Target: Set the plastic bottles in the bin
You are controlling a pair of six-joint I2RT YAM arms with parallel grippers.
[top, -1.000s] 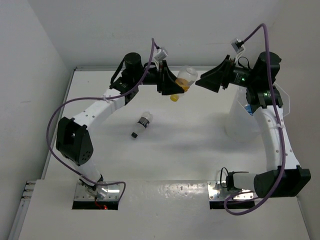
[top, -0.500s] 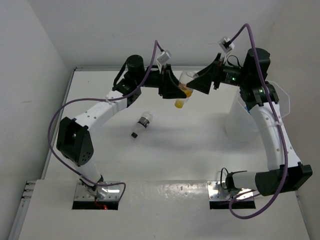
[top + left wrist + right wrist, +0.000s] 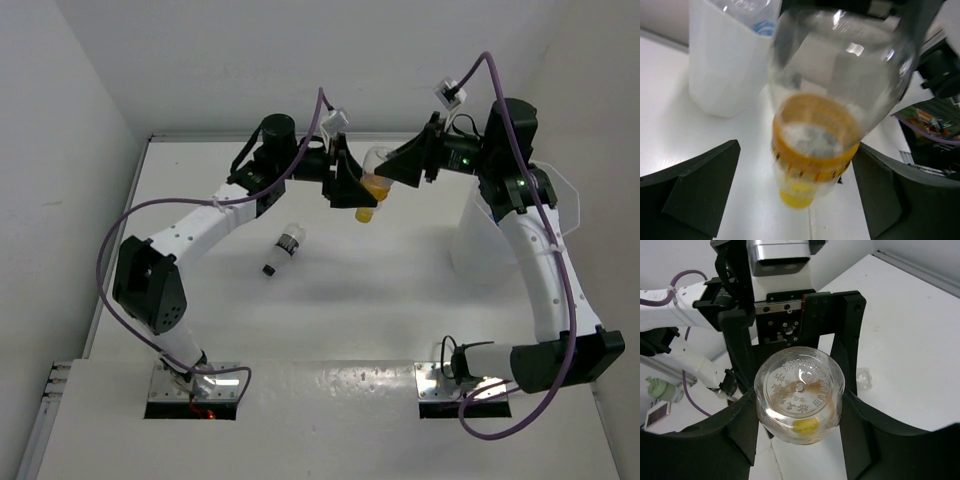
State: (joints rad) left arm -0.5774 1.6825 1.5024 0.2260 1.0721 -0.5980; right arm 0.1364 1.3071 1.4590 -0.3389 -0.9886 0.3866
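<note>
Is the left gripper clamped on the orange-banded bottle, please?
No, the left wrist view shows the fingers of the left gripper spread wide, not pressed against the bottle.

Left wrist cam: clear bottle (image 3: 840, 75) fills centre frame, blurred, tilted cap-down. Orange label band (image 3: 815, 150) sits round its lower end, with the yellow cap (image 3: 797, 195) lowest. Left gripper (image 3: 796, 147) fingers (image 3: 695, 190) are spread wide, one each side of the bottle. Left finger is clearly apart from it; right one is just beside the label, contact unclear. Bin (image 3: 725, 65) stands upper left on the white table (image 3: 670, 135), translucent, with a blue-labelled bottle (image 3: 762, 25) inside near the rim. Dark right arm (image 3: 940, 80) parts at right, purple cable (image 3: 925, 131) below.
</note>
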